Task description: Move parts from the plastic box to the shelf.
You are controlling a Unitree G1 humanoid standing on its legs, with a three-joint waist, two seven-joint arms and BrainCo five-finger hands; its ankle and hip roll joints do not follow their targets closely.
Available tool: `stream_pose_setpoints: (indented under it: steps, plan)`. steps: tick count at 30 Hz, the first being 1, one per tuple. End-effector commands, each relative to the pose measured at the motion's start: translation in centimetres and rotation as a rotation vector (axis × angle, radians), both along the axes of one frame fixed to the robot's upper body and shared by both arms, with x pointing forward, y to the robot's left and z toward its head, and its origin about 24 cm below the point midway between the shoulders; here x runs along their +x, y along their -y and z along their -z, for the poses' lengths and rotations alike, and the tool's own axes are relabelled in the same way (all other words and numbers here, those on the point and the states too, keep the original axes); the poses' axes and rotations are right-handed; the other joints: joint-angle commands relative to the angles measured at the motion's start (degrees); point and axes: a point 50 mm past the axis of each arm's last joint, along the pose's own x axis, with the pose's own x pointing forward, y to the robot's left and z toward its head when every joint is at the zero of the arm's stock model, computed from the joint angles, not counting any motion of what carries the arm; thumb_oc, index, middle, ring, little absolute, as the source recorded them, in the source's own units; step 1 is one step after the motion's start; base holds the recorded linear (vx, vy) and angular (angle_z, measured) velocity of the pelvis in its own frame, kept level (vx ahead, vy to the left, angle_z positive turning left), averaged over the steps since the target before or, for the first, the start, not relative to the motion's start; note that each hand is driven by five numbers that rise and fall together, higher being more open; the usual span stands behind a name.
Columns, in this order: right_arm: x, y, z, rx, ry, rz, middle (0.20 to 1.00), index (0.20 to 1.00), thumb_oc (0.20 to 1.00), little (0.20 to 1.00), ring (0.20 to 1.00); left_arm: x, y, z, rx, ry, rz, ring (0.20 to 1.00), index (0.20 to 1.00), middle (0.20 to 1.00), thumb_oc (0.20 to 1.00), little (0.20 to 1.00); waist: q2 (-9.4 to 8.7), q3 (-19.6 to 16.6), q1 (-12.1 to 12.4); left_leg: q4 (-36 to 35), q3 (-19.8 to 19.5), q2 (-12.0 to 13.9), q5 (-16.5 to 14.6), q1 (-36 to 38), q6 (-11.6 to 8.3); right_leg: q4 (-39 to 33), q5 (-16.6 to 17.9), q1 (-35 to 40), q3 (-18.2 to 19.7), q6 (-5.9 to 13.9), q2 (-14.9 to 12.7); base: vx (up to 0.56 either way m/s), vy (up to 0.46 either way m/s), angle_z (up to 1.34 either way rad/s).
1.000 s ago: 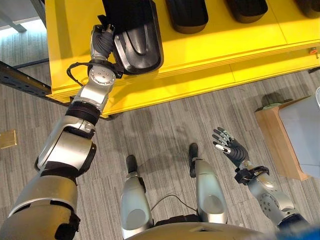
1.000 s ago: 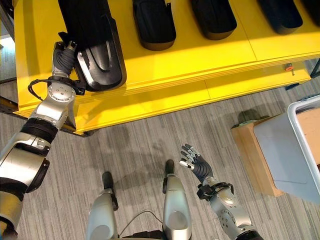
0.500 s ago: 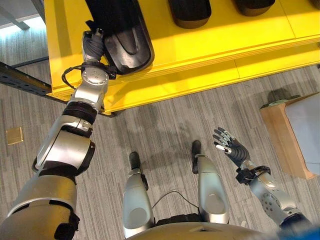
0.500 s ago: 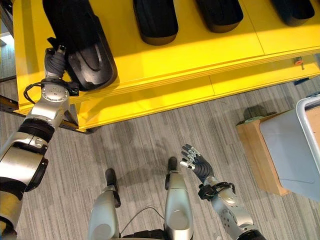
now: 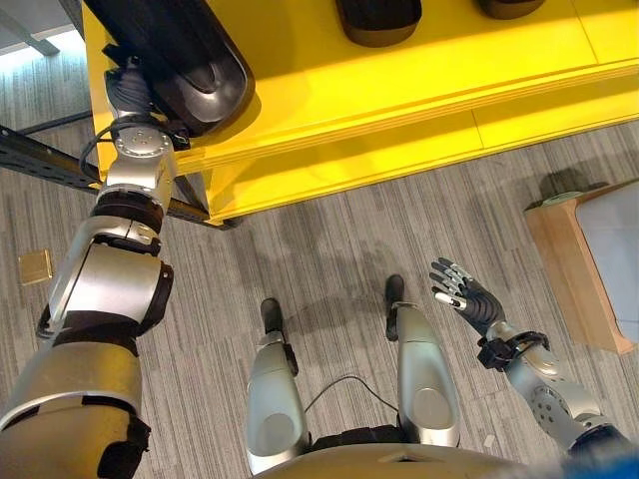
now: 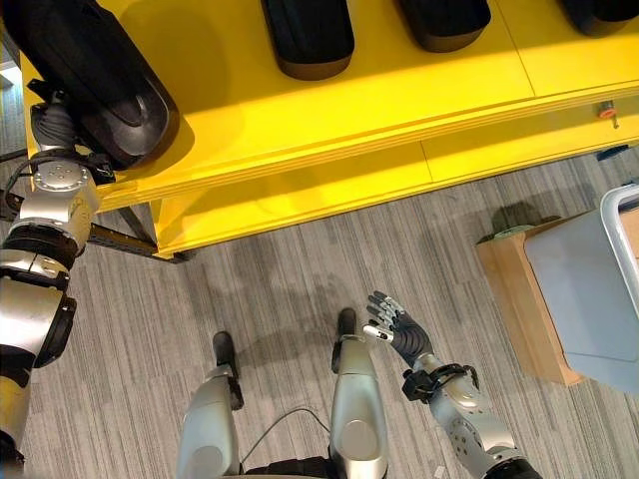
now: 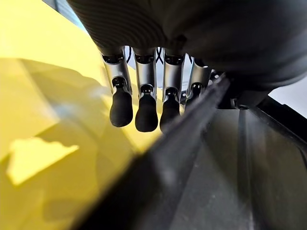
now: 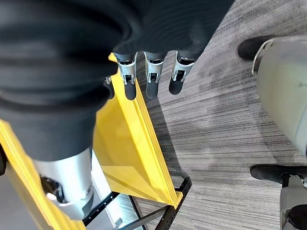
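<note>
You are looking at the yellow shelf (image 5: 419, 75) spanning the far side, where a black moulded part (image 5: 185, 55) is lying on its far-left corner with your left hand (image 5: 130, 88) gripping the part's left edge, while your right hand (image 5: 462, 297) is hovering open over the grey floor (image 5: 329, 239), near right.

Left hand (image 5: 128, 88) reaches forward; right hand (image 5: 469, 301) hangs loosely spread.
</note>
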Motion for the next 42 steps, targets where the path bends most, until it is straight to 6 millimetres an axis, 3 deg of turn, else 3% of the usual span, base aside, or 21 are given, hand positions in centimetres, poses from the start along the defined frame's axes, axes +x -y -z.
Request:
stream_pose_setpoints:
  steps: [1, 15, 42]
  plan:
    - [-0.3, -0.2, 0.1, 0.061, 0.006, 0.021, 1.000, 1.000, 1.000, 1.000, 1.000, -2.0, -3.1, -6.4, -0.003, 0.212, -0.089, 0.200, 0.200, 0.200, 0.200, 0.200, -2.31, -2.0, 0.8, 6.1, -3.7, 4.6, -1.3, -4.7, -1.38, -7.7, 5.9, 5.1, -0.4, 4.59, -3.8, 0.00, 0.000, 0.00]
    - [-0.6, 0.4, 0.2, 0.062, 0.000, 0.015, 1.000, 1.000, 1.000, 1.000, 1.000, -2.9, -4.6, -7.1, 0.149, 0.120, -0.167, 0.200, 0.200, 0.200, 0.200, 0.200, -1.64, -2.0, 0.7, 6.6, -3.7, 4.7, -1.1, -5.8, -1.48, -6.3, 5.5, 3.6, 0.2, 4.53, -3.8, 0.00, 0.000, 0.00]
    - [-0.8, 1.0, 0.4, 0.045, -0.017, 0.010, 1.000, 1.000, 1.000, 1.000, 1.000, -2.1, -2.8, -8.4, 0.161, 0.155, -0.124, 0.200, 0.200, 0.200, 0.200, 0.200, -0.93, -2.7, 0.4, 7.2, -4.1, 4.6, -1.3, -5.7, -1.62, -4.1, 4.5, 2.9, 1.0, 4.56, -3.8, 0.00, 0.000, 0.00]
